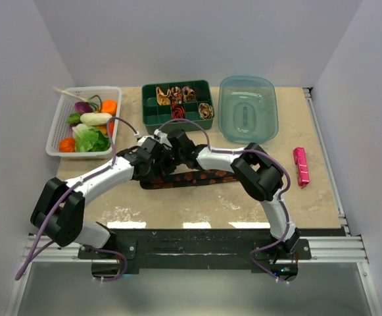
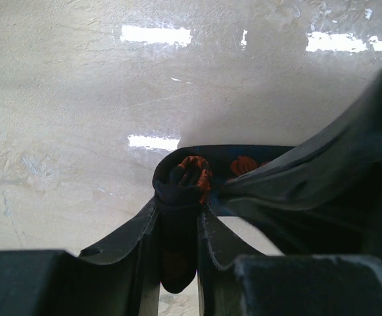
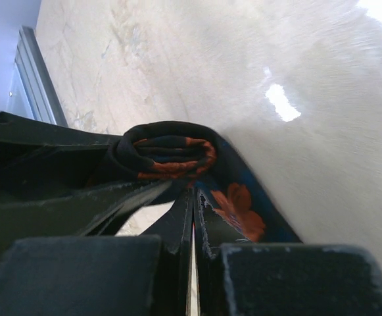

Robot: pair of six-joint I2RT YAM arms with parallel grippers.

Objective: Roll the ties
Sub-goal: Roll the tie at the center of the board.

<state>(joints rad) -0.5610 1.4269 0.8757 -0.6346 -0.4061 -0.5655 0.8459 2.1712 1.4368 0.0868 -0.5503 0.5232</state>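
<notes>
From above, the black tie (image 1: 200, 177) is lying across mid-frame, with the left gripper (image 1: 152, 153) and right gripper (image 1: 169, 149) meeting at its left end. Rolled ties (image 1: 177, 96) are sitting in the green box (image 1: 175, 84) at upper centre.

In the left wrist view, the left gripper (image 2: 177, 201) is clamping the tie's coiled end (image 2: 183, 174) at lower centre.

In the right wrist view, the right gripper (image 3: 192, 207) is pressing its fingers together just below the coil (image 3: 167, 155).
</notes>
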